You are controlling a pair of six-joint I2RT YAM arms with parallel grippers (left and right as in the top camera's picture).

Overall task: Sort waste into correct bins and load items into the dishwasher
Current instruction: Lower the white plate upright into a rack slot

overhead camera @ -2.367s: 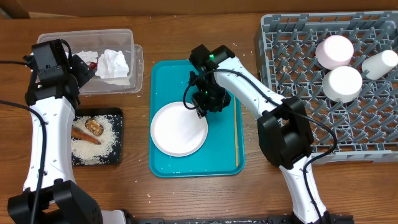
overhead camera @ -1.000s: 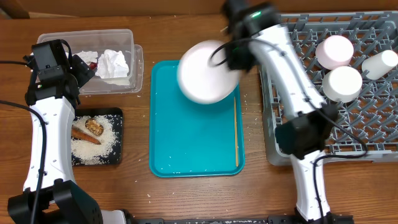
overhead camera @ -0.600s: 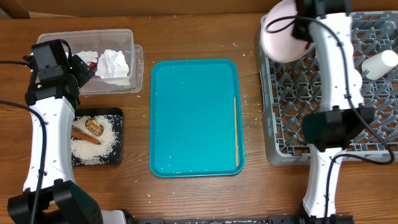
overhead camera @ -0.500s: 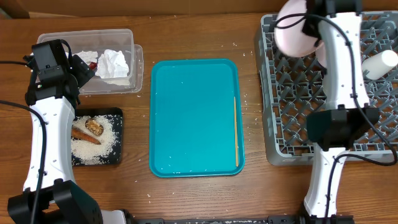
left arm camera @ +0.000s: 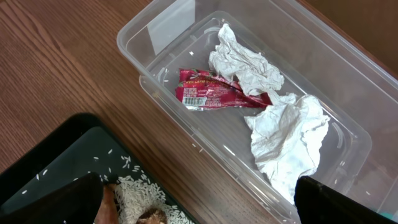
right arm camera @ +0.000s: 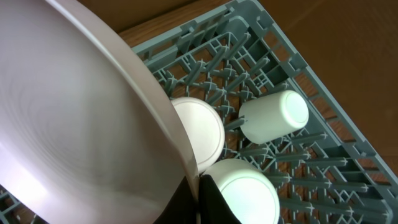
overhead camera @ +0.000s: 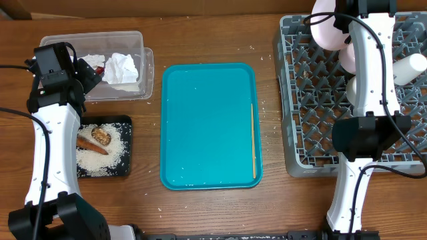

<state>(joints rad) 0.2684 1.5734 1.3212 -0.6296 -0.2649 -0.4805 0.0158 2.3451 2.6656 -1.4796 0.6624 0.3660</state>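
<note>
My right gripper (right arm camera: 198,193) is shut on the rim of the large white plate (right arm camera: 74,112), which hangs tilted over the back left of the grey dishwasher rack (overhead camera: 313,100). In the rack below stand two upturned bowls (right arm camera: 199,134) (right arm camera: 245,193) and a cup (right arm camera: 277,115) on its side. My left gripper (left arm camera: 199,208) is open above the gap between the clear tub (left arm camera: 161,31) and the black tray (left arm camera: 56,155). The tub holds crumpled napkins (left arm camera: 286,134) and a red wrapper (left arm camera: 217,96). Rice (overhead camera: 107,157), a carrot-like stick (overhead camera: 90,145) and a brown bit (overhead camera: 101,135) lie in the black tray.
The teal serving tray (overhead camera: 207,127) lies mid-table with only a thin wooden stick (overhead camera: 253,140) along its right side. A few rice grains are scattered on the wood around it. The right arm's column partly hides the bowls from overhead.
My right arm lifted the plate off the teal tray and carried it up and right, to above the rack's back left corner. The left arm has not moved.
</note>
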